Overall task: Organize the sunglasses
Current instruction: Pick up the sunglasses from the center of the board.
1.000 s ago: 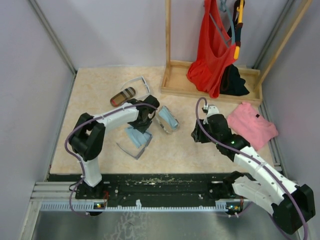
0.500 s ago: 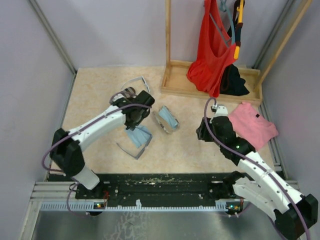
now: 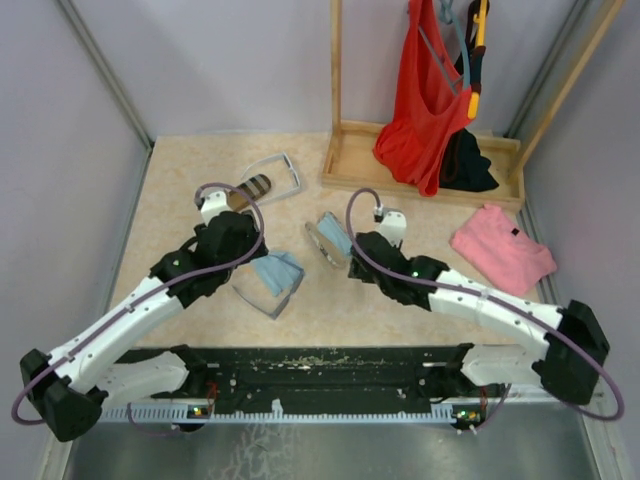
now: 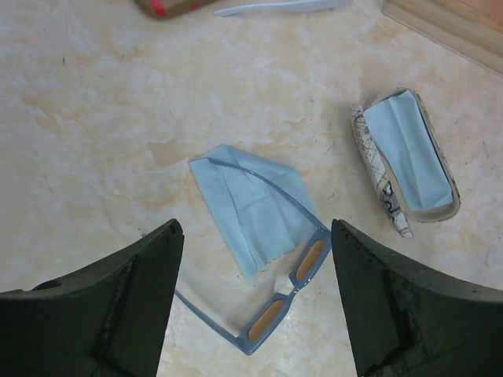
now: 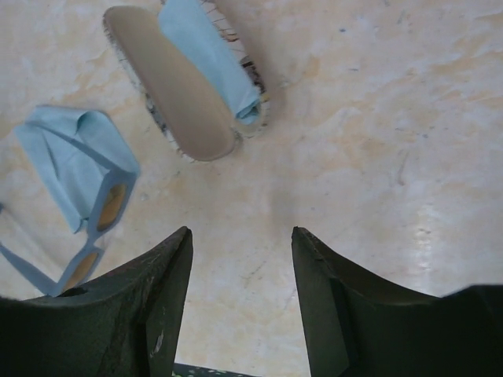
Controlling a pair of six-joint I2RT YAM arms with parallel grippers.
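My left jaws and right jaws are hanging spread, empty. The pale-blue-framed, amber-lensed sunglasses [image 4: 287, 287] are lying half on a light-blue folded cloth [image 4: 251, 204], so I'm risking pinching cloth too.

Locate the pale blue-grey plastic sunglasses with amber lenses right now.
Top view: the sunglasses lie on the table left of centre, one thin arm across the light blue folded cloth, with the open patterned oblong case behind them to the right.
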